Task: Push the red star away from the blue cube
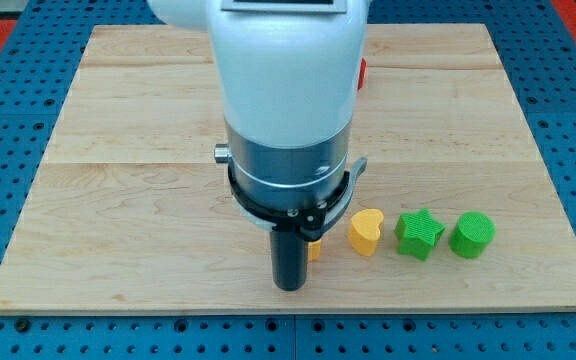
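Only a small red sliver (362, 73) shows past the right edge of the arm's white body near the view's top; its shape cannot be made out. No blue cube is visible; the arm hides much of the board's middle. My tip (288, 288) rests on the wooden board (118, 150) near the view's bottom centre, far below the red sliver. A small piece of a yellow-orange block (315, 250) peeks out just right of the rod, close to it.
To the right of my tip lies a row of blocks: a yellow heart (366, 232), a green star (418, 234) and a green rounded block (471, 236). The board's bottom edge runs just below my tip. Blue pegboard surrounds the board.
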Controlling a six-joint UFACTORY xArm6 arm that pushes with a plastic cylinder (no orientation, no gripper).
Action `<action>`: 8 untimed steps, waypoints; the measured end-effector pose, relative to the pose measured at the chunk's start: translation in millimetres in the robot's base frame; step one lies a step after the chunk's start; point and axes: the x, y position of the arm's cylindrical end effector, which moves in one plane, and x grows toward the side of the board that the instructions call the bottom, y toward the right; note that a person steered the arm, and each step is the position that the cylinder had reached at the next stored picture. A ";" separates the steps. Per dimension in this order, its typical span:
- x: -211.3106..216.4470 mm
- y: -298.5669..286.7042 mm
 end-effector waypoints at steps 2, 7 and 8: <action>-8.1 3.5; -148.2 -20.5; -205.5 49.7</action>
